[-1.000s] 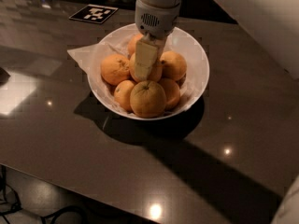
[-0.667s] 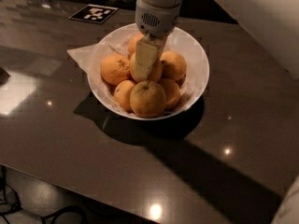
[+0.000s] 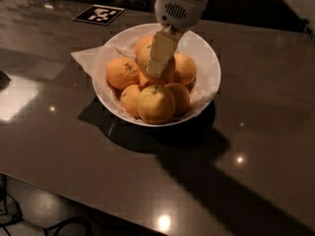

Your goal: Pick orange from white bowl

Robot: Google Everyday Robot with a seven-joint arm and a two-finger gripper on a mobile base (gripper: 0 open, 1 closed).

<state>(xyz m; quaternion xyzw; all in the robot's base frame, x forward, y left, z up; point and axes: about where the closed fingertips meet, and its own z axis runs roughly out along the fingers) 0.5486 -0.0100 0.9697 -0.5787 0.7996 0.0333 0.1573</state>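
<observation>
The arm enters from the top centre of the frame, its rounded white wrist housing (image 3: 178,9) angled down and slightly left over the white bowl (image 3: 210,58). Below it the pale gripper (image 3: 155,73) reaches into the middle of the fruit pile, lying against the orange (image 3: 142,58) at the top centre of the heap. Whether the gripper is apart or clamped on that fruit cannot be told from this side.

The bowl sits on the dark glossy bench (image 3: 246,181) in the upper middle of the frame, lined with crumpled white paper (image 3: 86,58) that sticks out past its left rim. Around the central orange lie a speckled orange (image 3: 122,73) at the left, a yellower orange (image 3: 156,103) at the front and another orange (image 3: 187,68) at the right. A black-and-white marker tag (image 3: 98,14) lies flat on the bench at the upper left.
</observation>
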